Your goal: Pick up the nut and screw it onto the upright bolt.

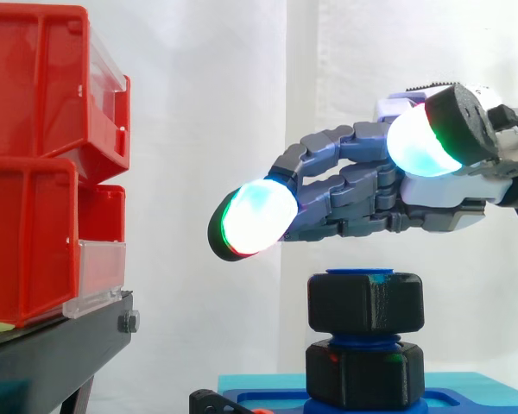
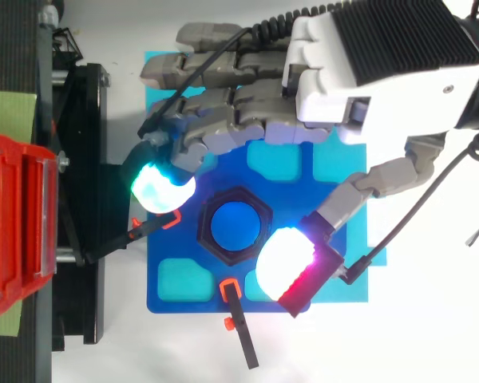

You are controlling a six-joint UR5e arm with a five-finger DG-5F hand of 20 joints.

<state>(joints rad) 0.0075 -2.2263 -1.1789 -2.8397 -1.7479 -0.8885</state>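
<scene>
A black hex nut [image 1: 365,302] sits on top of the upright blue bolt [image 2: 233,225], whose blue end shows through the nut's hole. A second black nut [image 1: 365,373] sits lower on the same bolt, just above the blue fixture plate [image 2: 291,203]. My hand [image 1: 432,207] hovers a little above the top nut, reaching in from the right. It is open: the fingers [image 2: 215,104] stretch left past the bolt, and the thumb [image 2: 359,191] lies on the other side. Nothing is held, and a gap shows between the hand and the nut.
Red bins [image 1: 34,172] are stacked on a black stand [image 1: 52,345] at the left, close to the glowing fingertips. Thin black clamps with orange tips [image 2: 239,327] lie on the plate's edges. A teal mat [image 1: 259,379] lies under the plate.
</scene>
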